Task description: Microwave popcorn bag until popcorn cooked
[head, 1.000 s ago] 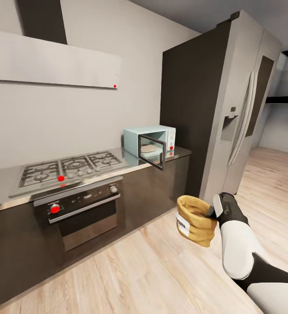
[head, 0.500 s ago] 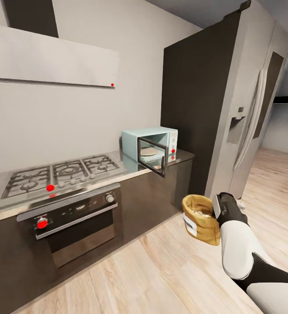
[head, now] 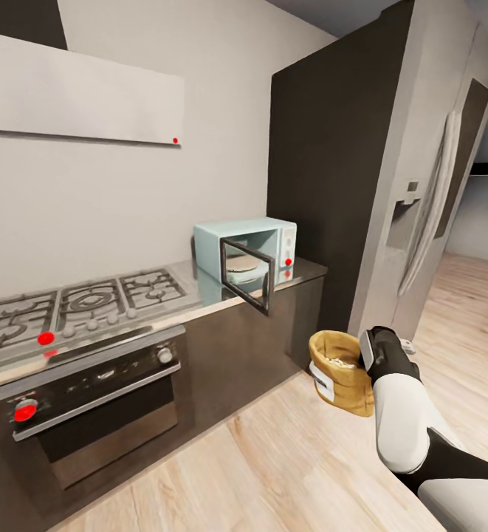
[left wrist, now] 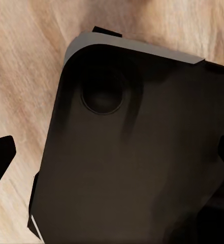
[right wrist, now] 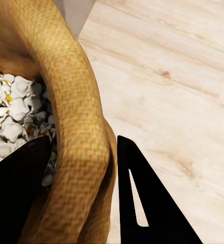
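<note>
Your right gripper (head: pixel 367 353) pinches the rolled rim of the popcorn bag (head: pixel 339 373), holding it above the wood floor (head: pixel 273 465) near the dark cabinets. On the countertop (head: pixel 303 267) beyond, the microwave (head: pixel 245 251) stands with its door open. Whitish popcorn (right wrist: pixel 12 114) fills the bag; your left gripper's state cannot be told.

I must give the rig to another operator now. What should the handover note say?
Right gripper: shut on the popcorn bag, fingers pinching its rolled rim, carried above the floor.
Left gripper: state cannot be told.
Popcorn: whitish pieces visible inside the bag.
Microwave: on the countertop, door open, nothing but its plate inside.
Left to do: whether heating is done is unclear; confirm before putting the bag in.
</note>
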Tool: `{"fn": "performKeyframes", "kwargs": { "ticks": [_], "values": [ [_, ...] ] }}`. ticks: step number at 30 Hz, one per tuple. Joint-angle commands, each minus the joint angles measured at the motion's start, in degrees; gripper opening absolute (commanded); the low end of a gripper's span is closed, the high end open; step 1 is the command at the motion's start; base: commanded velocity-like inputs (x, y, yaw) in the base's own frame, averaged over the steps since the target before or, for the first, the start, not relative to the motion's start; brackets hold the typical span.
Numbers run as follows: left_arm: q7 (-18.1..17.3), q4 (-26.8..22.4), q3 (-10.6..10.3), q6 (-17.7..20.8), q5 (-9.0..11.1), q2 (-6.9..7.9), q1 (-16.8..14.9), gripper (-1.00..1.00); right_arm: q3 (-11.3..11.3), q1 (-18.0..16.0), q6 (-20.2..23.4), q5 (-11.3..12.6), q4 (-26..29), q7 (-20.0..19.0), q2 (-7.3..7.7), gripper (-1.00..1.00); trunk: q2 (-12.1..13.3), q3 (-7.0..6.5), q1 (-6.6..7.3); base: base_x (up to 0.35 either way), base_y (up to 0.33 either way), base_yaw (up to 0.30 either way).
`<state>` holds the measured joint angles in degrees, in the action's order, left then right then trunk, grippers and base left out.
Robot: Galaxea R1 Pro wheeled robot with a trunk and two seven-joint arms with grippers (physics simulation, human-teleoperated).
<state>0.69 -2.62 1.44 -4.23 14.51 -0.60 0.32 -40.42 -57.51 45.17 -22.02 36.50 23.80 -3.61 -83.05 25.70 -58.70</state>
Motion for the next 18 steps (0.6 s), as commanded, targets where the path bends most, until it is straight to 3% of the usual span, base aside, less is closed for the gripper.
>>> {"fn": "performKeyframes", "kwargs": {
  "ticks": [1, 18],
  "values": [
    [0.07, -0.11, 0.13, -0.07, 0.17, -0.01, 0.03, 1.0, -0.19, -0.05, 0.11, -0.04, 0.06, 0.1, -0.05, -1.0, -0.03, 0.05, -0.03, 0.294, -0.201, 0.0],
    [0.15, -0.09, 0.15, 0.14, 0.28, -0.01, 0.03, 1.0, -0.18, -0.05, 0.32, -0.04, 0.11, 0.28, -0.51, -1.0, -0.03, 0.05, -0.03, 0.293, -0.202, 0.0]
  ]
}}
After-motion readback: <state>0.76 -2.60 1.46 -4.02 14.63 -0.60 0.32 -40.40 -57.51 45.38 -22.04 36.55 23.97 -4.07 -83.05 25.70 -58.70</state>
